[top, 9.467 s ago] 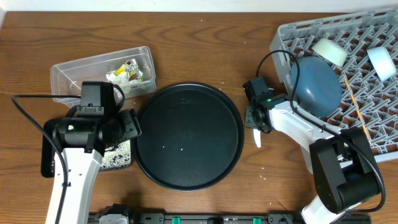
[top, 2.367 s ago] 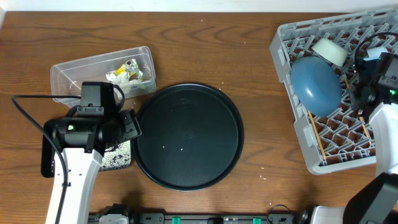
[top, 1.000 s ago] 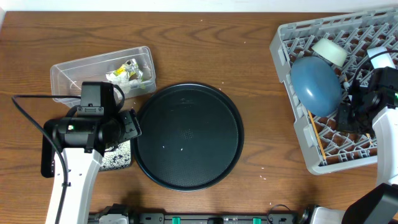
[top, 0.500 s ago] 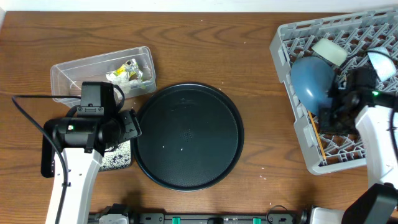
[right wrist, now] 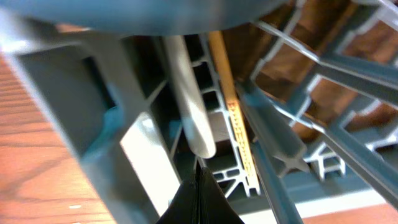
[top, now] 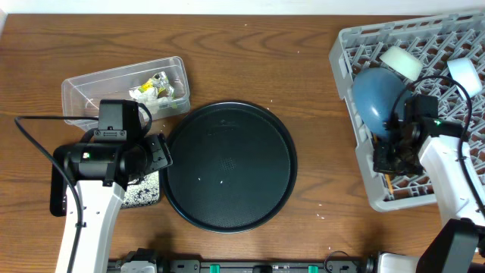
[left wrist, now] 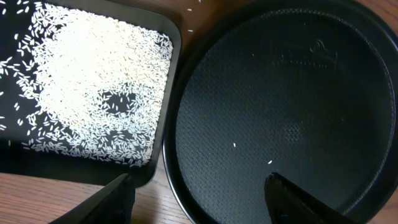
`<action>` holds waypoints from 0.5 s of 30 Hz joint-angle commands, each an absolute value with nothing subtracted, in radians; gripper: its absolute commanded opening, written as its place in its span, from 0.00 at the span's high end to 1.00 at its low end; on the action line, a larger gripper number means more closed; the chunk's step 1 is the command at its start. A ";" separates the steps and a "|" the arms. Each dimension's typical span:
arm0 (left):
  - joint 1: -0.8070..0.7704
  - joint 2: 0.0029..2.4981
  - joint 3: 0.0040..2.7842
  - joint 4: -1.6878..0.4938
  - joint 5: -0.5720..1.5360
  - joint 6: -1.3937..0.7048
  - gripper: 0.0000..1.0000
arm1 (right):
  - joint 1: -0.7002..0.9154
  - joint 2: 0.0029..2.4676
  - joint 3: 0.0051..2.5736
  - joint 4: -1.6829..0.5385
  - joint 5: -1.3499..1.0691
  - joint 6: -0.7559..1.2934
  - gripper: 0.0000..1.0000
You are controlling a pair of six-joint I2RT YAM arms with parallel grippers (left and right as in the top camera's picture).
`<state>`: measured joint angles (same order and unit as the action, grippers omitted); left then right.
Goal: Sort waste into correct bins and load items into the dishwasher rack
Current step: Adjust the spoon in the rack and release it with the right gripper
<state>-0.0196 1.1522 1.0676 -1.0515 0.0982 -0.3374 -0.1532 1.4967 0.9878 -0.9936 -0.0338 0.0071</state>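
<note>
The grey dishwasher rack (top: 345, 45) stands at the right with the dark-blue bowl (top: 383, 98) upside down in it, and a white cup (top: 400, 62) and a pale bowl (top: 464, 76) behind. My right gripper (top: 385, 163) is low by the rack's left wall, beside the bowl. In the right wrist view it (right wrist: 200, 169) is shut, with the rounded end of a white spoon (right wrist: 186, 106) just beyond its tips and a wooden chopstick (right wrist: 233, 106) alongside. My left gripper (top: 159, 152) is open and empty (left wrist: 205, 205) over the black tray's (left wrist: 163, 155) edge. The tray holds rice grains (left wrist: 93, 93).
The large round black tray (top: 231, 165) lies in the middle with a few stray grains (left wrist: 234, 145). A clear tub (top: 91, 91) at the back left holds a yellow-green wrapper (top: 155, 87). The rack's pegs and lattice (right wrist: 323, 68) crowd round my right gripper.
My right arm has gone from the round tray's right edge, with a white spoon, into the rack. It then moved left to the rack's left wall. The left arm has not moved.
</note>
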 commanded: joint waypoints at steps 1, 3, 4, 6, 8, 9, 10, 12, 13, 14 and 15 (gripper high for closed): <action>-0.014 1.156 1.084 -1.058 0.097 -0.339 0.32 | -0.111 1.495 0.974 -0.994 -0.217 0.022 0.99; -0.014 1.156 1.084 -1.058 0.097 -0.339 0.32 | -0.100 1.495 0.974 -0.989 -0.218 0.022 0.99; -0.014 1.156 1.084 -1.058 0.097 -0.339 0.32 | -0.094 1.495 0.974 -0.987 -0.218 0.022 0.99; -0.014 1.156 1.084 -1.058 0.097 -0.339 0.32 | -0.084 1.495 0.974 -0.983 -0.218 0.022 0.99; -0.014 1.156 1.084 -1.058 0.097 -0.339 0.32 | -0.078 1.495 0.974 -0.983 -0.218 0.022 0.99; -0.014 1.156 1.084 -1.058 0.097 -0.339 0.32 | -0.077 1.495 0.974 -0.983 -0.218 0.022 0.99; -0.014 1.156 1.084 -1.058 0.097 -0.339 0.32 | -0.077 1.495 0.974 -0.983 -0.218 0.022 0.99; -0.014 1.156 1.084 -1.058 0.097 -0.339 0.32 | -0.077 1.495 0.974 -0.983 -0.218 0.022 0.99; -0.014 1.156 1.084 -1.058 0.097 -0.339 0.32 | -0.077 1.495 0.974 -0.984 -0.219 0.022 0.99; -0.014 1.156 1.084 -1.058 0.097 -0.339 0.32 | -0.077 1.495 0.974 -0.984 -0.226 0.021 0.99; -0.014 1.156 1.084 -1.058 0.097 -0.339 0.32 | -0.077 1.495 0.974 -0.983 -0.236 0.020 0.99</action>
<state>-0.0196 1.1522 1.0676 -1.0515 0.0982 -0.3374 -0.0891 1.4967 0.9813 -0.9821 -0.1726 0.0078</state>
